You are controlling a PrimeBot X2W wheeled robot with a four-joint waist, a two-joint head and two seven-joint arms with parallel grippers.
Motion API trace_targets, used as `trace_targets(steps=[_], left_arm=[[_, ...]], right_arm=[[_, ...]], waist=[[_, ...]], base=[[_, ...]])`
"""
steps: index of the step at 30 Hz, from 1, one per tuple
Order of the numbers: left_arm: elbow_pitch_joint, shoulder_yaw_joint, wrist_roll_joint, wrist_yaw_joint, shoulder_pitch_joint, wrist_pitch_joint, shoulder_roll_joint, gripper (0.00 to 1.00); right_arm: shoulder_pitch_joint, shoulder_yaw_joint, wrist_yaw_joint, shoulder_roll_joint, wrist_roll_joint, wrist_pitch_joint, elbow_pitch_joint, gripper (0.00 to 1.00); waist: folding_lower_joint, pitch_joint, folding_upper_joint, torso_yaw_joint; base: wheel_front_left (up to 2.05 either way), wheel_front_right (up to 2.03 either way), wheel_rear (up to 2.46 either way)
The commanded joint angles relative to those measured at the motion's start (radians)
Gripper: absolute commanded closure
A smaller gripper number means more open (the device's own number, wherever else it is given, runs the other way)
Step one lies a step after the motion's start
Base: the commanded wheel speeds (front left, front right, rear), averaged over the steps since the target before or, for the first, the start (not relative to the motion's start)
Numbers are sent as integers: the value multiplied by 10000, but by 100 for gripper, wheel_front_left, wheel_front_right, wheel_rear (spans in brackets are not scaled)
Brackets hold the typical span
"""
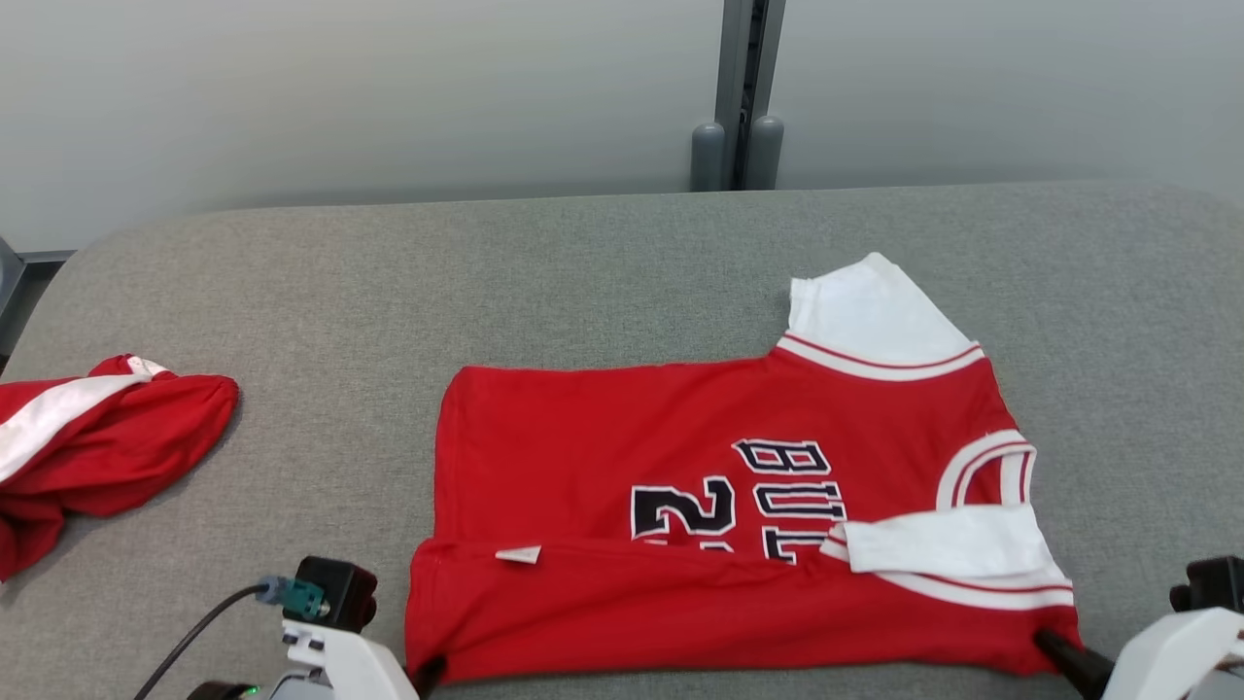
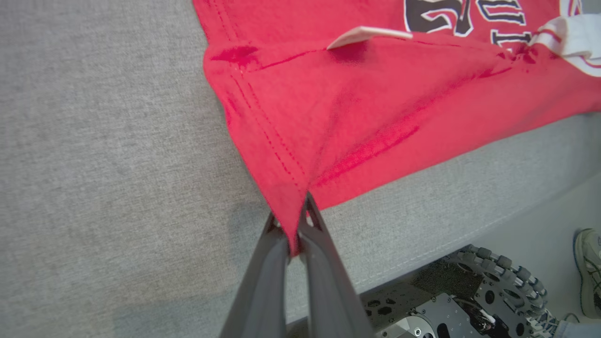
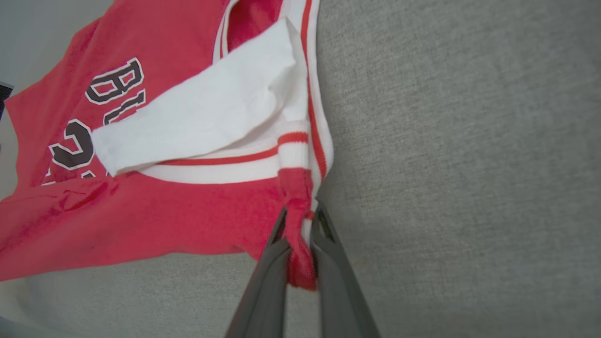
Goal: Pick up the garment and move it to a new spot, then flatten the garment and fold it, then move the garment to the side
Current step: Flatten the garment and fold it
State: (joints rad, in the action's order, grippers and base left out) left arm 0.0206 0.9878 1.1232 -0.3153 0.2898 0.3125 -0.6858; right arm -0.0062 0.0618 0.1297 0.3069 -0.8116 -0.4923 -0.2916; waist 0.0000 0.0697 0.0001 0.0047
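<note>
The garment [image 1: 680, 506] is a red jersey with white sleeves and dark lettering, lying on the grey table with its near long edge folded over onto the front. My left gripper [image 1: 428, 671] is shut on the jersey's near left hem corner; the left wrist view shows the red cloth [image 2: 328, 117] pinched between the dark fingers [image 2: 263, 272]. At the near right, my right gripper [image 1: 1054, 647] is shut on the shoulder corner, where bunched red fabric [image 3: 296, 211] sits between its fingers [image 3: 328, 272]. A white sleeve [image 3: 197, 122] lies folded across the chest.
A second red and white garment [image 1: 87, 447] lies crumpled at the table's left edge. The grey padded table [image 1: 603, 282] reaches back to a pale wall. Below the near edge are the robot's wheeled base [image 2: 469, 300] and a person's shoe [image 2: 589, 267].
</note>
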Motion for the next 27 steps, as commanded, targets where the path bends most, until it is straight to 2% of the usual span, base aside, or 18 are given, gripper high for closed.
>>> trace_targets(steps=[1,10,11,12,13,19,22,27], left_arm=[[127,-3,87,-124,-182,36,-148,100],[550,132,385,-314,-753,319,-481,100],[544,141,378,-346,-768,301,-478,93],[527,179,352,-391,-775,340,-480,25],[511,233,303,-422,-767,411,-470,0],[589,153,23,-536,-440,310,-630,0],[787,-10,-327,-759,-95,165,-837,0],[1098,-600,-814,-1131,688,-397,-839,0]], right_arm=[[315,-175,20,28,60,-260,200,100],[1370,-1319,21,-451,747,-1302,1511,100],[1420,-1447,21,-572,859,-1381,1625,66],[1464,-1550,21,-702,983,-1475,1747,0],[1528,-1738,22,-947,1156,-1663,1981,0],[1610,-2289,21,-1348,1586,-2151,2789,0],[1522,-2545,21,-1479,1729,-2345,3323,0],[673,-3034,21,-1388,1744,-2173,4205,0]], waist=[[0,-41,-1,19],[0,-61,-1,-42],[0,-65,-1,-59],[0,-64,-1,-75],[0,-70,-1,-104],[0,-32,-1,-157],[0,89,-1,-187],[0,438,-1,-281]], base=[[0,0,0],[0,0,0],[0,0,0],[0,0,0],[0,0,0],[0,0,0],[0,0,0],[0,0,0]])
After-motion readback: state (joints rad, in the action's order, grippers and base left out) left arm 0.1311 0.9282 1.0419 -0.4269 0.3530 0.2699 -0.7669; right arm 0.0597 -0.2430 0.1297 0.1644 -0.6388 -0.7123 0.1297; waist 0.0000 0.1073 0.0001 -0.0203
